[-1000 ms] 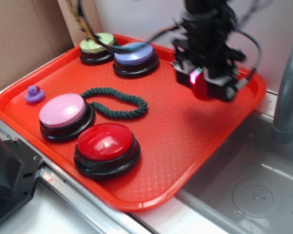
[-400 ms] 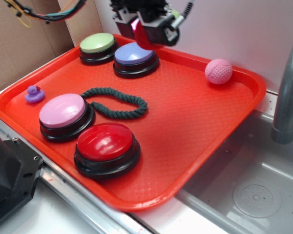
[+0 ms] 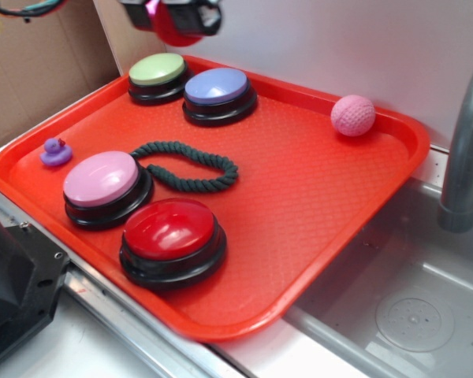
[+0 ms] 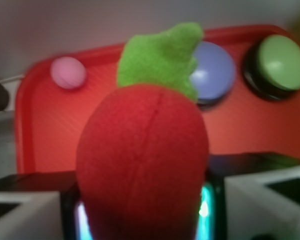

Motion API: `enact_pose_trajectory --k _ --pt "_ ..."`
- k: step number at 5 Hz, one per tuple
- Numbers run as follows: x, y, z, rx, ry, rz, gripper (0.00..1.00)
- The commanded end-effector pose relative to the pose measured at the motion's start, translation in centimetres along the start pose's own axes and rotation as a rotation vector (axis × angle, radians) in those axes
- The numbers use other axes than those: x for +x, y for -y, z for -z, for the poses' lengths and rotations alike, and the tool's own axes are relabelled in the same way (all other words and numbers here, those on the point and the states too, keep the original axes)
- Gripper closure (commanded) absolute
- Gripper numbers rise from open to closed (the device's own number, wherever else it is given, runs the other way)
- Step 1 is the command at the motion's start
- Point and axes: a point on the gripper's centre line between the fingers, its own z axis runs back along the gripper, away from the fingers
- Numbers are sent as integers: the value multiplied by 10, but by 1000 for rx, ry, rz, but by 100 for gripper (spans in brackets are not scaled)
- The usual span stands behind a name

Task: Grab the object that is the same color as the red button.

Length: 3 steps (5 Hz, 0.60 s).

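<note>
Our jaws (image 3: 172, 16) were clamped on the red plush strawberry (image 4: 142, 165), high at 12 o'clock and cut off by the frame's top edge. Its lower half hid between the blurred fingers (image 4: 270, 200). Below sat the green button (image 3: 156, 71), purple button (image 3: 216, 87), pink ball (image 3: 352, 115) and red button (image 3: 170, 230). The leaf (image 4: 162, 57) pointed away from us.

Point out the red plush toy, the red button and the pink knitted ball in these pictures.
red plush toy (image 4: 142, 160), wrist view, middle of its fuzzy red body.
red button (image 3: 169, 229), exterior view, top of its glossy dome.
pink knitted ball (image 3: 353, 115), exterior view, centre of the ball.
</note>
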Motion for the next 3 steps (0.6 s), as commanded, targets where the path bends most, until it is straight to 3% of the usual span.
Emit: enact_pose_trajectory --k 1,3 --pt "0 -5 -47 126 -69 31 100" --pt "6 -10 -51 141 -65 48 100"
